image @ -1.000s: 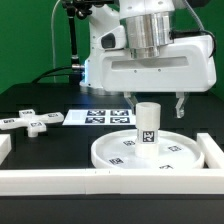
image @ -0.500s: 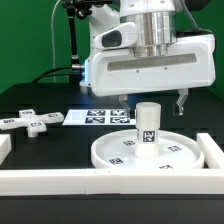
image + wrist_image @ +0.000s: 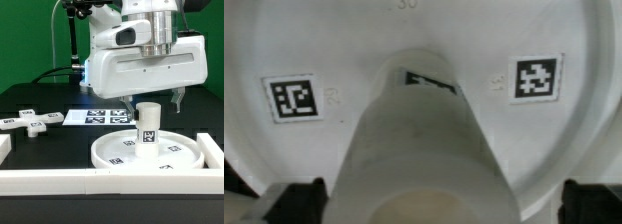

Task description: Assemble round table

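Observation:
The large white round tabletop (image 3: 150, 152) lies flat near the table's front, at the exterior view's right. The short cylinder leg (image 3: 148, 125) stands upright on its middle. My gripper (image 3: 155, 101) hangs just above the leg's top, open and empty, with one finger on each side. In the wrist view the leg (image 3: 434, 130) fills the middle, over the tagged tabletop (image 3: 331, 60). The dark fingertips (image 3: 295, 200) sit apart from the leg on both sides. The cross-shaped piece (image 3: 30, 121) lies on the table at the exterior view's left.
The marker board (image 3: 100, 117) lies flat behind the tabletop. White border bars run along the front (image 3: 90, 182) and the exterior view's right (image 3: 213, 150). A short bar end (image 3: 4, 146) sits at the left edge. A green wall stands behind.
The hand has turned a lot and its fingers have shifted slightly beside the leg's top. The leg, the tabletop and the cross-shaped piece have not moved.

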`<state>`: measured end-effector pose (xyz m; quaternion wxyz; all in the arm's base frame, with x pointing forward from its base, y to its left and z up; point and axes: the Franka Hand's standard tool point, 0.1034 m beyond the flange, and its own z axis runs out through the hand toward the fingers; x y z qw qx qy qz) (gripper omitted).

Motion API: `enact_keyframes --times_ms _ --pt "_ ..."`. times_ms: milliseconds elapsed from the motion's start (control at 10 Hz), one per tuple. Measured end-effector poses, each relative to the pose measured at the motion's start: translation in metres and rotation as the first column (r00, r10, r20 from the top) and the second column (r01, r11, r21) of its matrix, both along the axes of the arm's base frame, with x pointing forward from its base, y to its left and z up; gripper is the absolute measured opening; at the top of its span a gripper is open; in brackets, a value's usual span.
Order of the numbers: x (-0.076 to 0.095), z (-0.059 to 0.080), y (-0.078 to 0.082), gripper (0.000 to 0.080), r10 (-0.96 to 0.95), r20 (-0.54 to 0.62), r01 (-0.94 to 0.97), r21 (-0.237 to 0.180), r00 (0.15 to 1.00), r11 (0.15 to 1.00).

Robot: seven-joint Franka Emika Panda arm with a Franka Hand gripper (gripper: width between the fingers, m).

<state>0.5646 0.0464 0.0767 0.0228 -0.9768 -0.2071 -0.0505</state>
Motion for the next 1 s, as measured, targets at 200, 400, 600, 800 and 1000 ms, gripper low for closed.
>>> enact_keyframes --times_ms 200,400,600,800,1000 --pt "0.0007 -0.0001 -0.0024 0.0649 0.193 0.014 -0.192 -0.030 0.981 0.981" --pt "0.0012 -0.0004 -0.0018 0.0649 0.415 0.020 -0.412 -0.083 0.910 0.908" --pt "0.0009 -0.0008 -0.0010 0.0649 0.574 0.001 -0.570 -0.119 0.819 0.813" --pt "0.0001 -0.0029 -0.0009 0.0649 0.719 -0.032 -0.715 -0.144 0.695 0.684" --pt "0.0002 -0.0030 -0.0008 0.0649 0.817 -0.061 -0.813 -0.167 0.573 0.558"
